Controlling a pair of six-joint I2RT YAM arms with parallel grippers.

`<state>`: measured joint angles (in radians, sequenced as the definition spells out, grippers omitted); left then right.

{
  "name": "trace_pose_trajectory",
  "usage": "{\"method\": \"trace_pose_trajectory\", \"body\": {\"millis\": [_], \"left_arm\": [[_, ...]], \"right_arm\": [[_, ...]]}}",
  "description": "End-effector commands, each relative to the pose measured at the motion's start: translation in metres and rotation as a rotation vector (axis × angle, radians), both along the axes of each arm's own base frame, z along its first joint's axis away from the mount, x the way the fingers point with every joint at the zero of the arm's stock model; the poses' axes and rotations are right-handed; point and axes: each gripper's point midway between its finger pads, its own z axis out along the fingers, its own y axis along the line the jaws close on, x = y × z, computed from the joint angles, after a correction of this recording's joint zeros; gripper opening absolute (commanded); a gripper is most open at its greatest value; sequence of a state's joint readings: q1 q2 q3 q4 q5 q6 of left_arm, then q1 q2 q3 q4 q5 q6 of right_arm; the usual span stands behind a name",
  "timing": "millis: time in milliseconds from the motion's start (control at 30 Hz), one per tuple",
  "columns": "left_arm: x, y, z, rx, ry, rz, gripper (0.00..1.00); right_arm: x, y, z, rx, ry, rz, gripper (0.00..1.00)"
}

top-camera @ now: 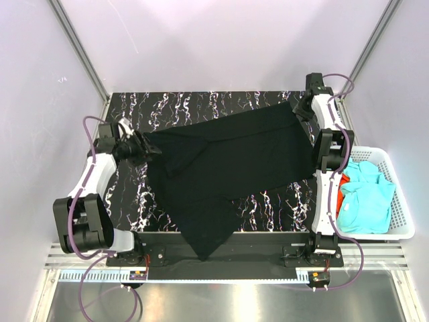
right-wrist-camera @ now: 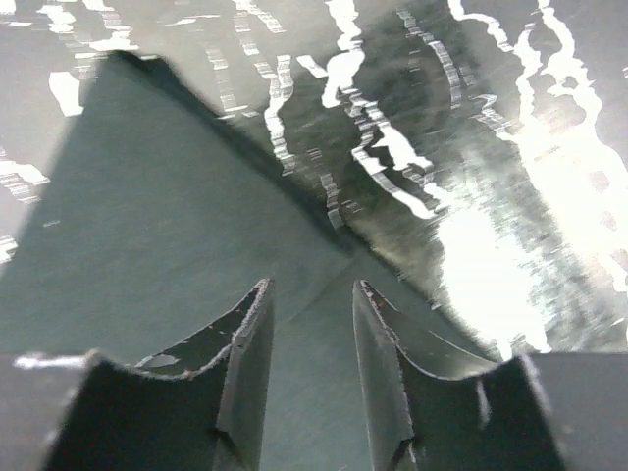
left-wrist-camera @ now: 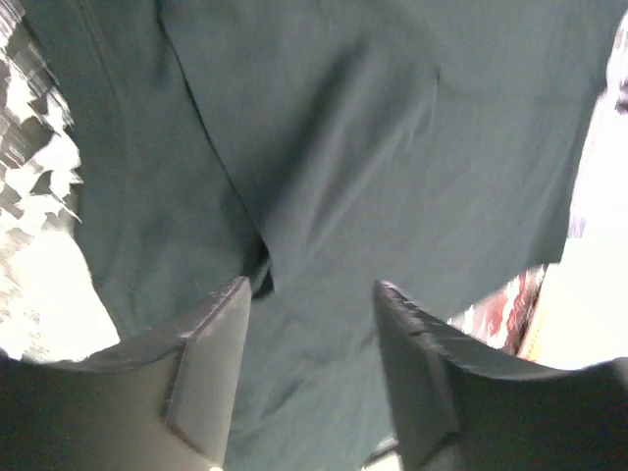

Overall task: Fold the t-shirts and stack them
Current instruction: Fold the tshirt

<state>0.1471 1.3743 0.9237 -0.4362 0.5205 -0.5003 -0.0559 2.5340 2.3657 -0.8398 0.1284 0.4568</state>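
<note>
Spreading stage ahead of the first fold. The black t-shirt (top-camera: pixel 228 168) lies askew on the dark marbled table (top-camera: pixel 134 201), with one end drooping over the near edge between the arm bases. Turquoise shirts (top-camera: pixel 365 198) and an orange-red one (top-camera: pixel 342 194) sit in the white basket (top-camera: pixel 401 215) at the right. The left gripper (top-camera: pixel 149 150) is at the shirt's left edge, released, its jaws wide with cloth beneath them. The right gripper (top-camera: pixel 299 109) is at the far right corner, its jaws narrowly parted and, as far as an onlooker can judge, pinching nothing. To do the step well, each gripper should probably close on the cloth right at its edge. Both should then draw apart evenly, so that the body flattens and squares to the table and the hanging end comes up onto it. Only the overhead view shows the skew, the overhang and the basket. Only the left wrist view shows a seam and soft creases under the jaws, and only the right wrist view shows the pointed corner lying flat against bare marble
</note>
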Motion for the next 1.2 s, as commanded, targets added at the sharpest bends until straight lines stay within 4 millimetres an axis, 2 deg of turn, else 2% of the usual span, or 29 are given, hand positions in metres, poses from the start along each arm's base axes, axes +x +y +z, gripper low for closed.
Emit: {"method": "trace_pose_trajectory", "body": {"millis": [0,33,100,133,200,233,267,333,367,400,433,467,533,567,700,733,933,1033,1100,1167], "left_arm": [[0.036,0.025,0.024,0.101,-0.095,0.065,0.63],[0.048,0.029,0.031,0.107,-0.111,0.073,0.63],[0.064,0.034,0.023,0.118,-0.101,0.083,0.64],[0.078,0.039,0.016,0.120,-0.084,0.088,0.64],[0.093,0.047,0.005,0.125,-0.073,0.094,0.62],[0.105,0.052,0.010,0.128,-0.089,0.099,0.61],[0.111,0.059,-0.009,0.127,-0.051,0.104,0.59],[0.123,0.068,-0.011,0.120,-0.051,0.115,0.55],[0.126,0.075,-0.022,0.118,-0.029,0.126,0.55],[0.129,0.079,-0.026,0.117,-0.021,0.129,0.55],[0.135,0.083,-0.025,0.116,-0.027,0.134,0.55],[0.138,0.085,-0.040,0.103,0.002,0.136,0.55],[0.149,0.084,-0.040,0.080,-0.009,0.127,0.53],[0.152,0.083,-0.050,0.060,0.011,0.133,0.51],[0.169,0.081,-0.050,0.015,-0.033,0.154,0.43],[0.172,0.081,-0.049,0.011,-0.037,0.156,0.43],[0.181,0.079,-0.061,-0.039,-0.032,0.170,0.45],[0.186,0.076,-0.065,-0.071,-0.036,0.184,0.49],[0.190,0.075,-0.067,-0.081,-0.036,0.188,0.46],[0.192,0.077,-0.070,-0.080,-0.031,0.195,0.33]], "right_arm": [[0.015,0.043,0.081,0.086,-0.172,0.031,0.45],[0.015,0.077,0.086,0.136,-0.181,0.106,0.45],[0.013,0.118,0.088,0.203,-0.185,0.203,0.46],[0.005,0.160,0.088,0.263,-0.175,0.310,0.46],[0.000,0.200,0.093,0.336,-0.199,0.407,0.47],[-0.016,0.231,0.085,0.437,-0.159,0.474,0.47],[-0.019,0.246,0.090,0.470,-0.173,0.498,0.48],[-0.035,0.272,0.087,0.577,-0.143,0.558,0.49],[-0.041,0.290,0.090,0.605,-0.147,0.591,0.50],[-0.046,0.297,0.088,0.621,-0.139,0.604,0.51],[-0.057,0.314,0.086,0.649,-0.118,0.639,0.52],[-0.061,0.321,0.085,0.654,-0.117,0.655,0.52],[-0.067,0.329,0.080,0.665,-0.098,0.664,0.52],[-0.070,0.332,0.080,0.675,-0.092,0.671,0.52],[-0.081,0.329,0.071,0.671,-0.059,0.674,0.52],[-0.083,0.328,0.074,0.665,-0.064,0.676,0.52],[-0.092,0.325,0.061,0.667,-0.028,0.665,0.52],[-0.093,0.325,0.055,0.676,-0.013,0.651,0.52],[-0.094,0.327,0.052,0.690,-0.005,0.650,0.52],[-0.093,0.326,0.049,0.689,-0.002,0.640,0.52]]}}
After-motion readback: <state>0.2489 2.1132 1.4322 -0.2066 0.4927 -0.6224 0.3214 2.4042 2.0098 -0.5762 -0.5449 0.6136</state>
